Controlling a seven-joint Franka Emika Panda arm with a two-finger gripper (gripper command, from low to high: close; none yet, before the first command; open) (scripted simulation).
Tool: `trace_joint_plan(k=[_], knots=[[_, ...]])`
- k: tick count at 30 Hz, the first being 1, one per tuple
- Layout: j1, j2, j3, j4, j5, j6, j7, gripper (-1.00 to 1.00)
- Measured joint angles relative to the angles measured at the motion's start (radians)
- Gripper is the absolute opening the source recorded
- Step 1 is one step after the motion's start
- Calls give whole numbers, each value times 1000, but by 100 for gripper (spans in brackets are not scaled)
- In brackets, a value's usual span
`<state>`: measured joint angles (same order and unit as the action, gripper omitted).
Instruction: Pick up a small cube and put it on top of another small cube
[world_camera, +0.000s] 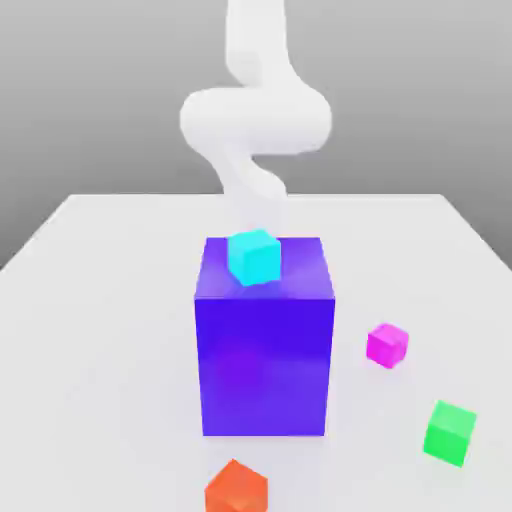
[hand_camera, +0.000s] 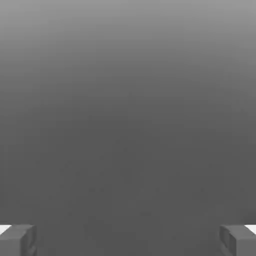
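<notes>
Beside the big blue block (world_camera: 265, 360), the small magenta cube (world_camera: 386, 345) lies free, claw (hand_camera: 128, 240) wide.

The white arm (world_camera: 255, 120) stood at upper centre of the exterior view, bent in an S-curve. In the hand view, the gripper (hand_camera: 128, 240) was spread wide, grey fingers (hand_camera: 17, 240) apart, nothing between them.

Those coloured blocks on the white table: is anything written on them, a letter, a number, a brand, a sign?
None: no text can be read.
The big blue-purple block, the cyan cube on top of it, the small magenta-pink cube, the green cube and the orange cube all have plain faces.
The white table and the white arm bear no markings either.
</notes>
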<state>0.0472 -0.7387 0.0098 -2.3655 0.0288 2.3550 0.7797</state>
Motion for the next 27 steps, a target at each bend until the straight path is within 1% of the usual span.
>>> trace_joint_plan(k=[8, 17, 24, 27], knots=[[161, 203, 68, -215, 83, 181, -58, 0], [340, 424, 188, -451, 146, 380, -95, 0], [458, 595, 303, -636, 150, 538, -86, 0], [462, 662, 320, -650, 132, 591, -78, 0]])
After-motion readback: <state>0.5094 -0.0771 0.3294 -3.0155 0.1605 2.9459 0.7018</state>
